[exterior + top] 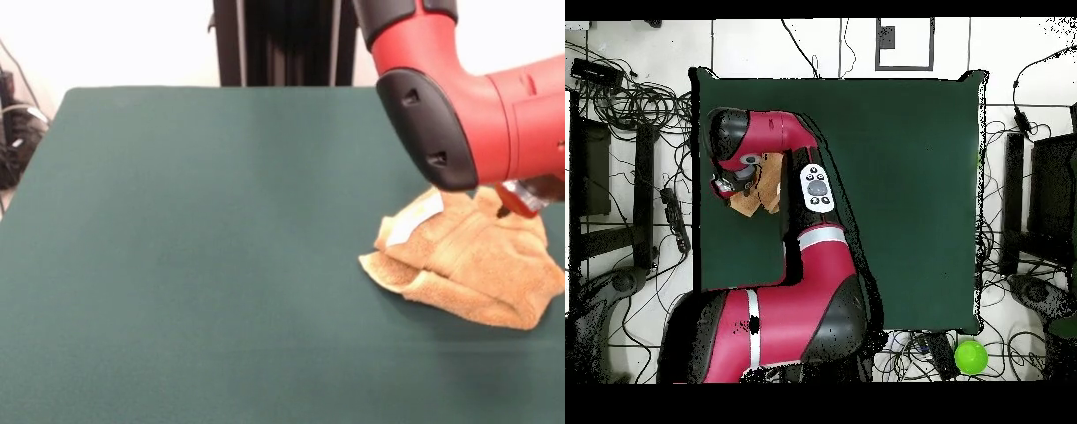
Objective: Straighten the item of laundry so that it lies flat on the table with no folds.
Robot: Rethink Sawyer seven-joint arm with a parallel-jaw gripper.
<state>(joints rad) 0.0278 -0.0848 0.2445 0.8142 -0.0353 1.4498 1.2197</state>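
The golden-orange towel (468, 265) lies crumpled in a folded heap at the right side of the dark green table (203, 230). Its white label (413, 221) shows on the heap's upper left. The red arm comes down over the towel, and my gripper (517, 201) sits at the heap's top, mostly hidden behind the arm's wrist. In the overhead view the towel (761, 192) shows near the table's left edge (905, 180), largely covered by the arm, with the gripper (725, 186) at its left side. The gripper is open and does not hold the cloth.
The black pedestal column (274, 42) stands at the table's far side. Cables (18, 132) lie on the floor off the table's left. In the overhead view, cables and dark equipment ring the table, and a green ball (970, 356) lies on the floor.
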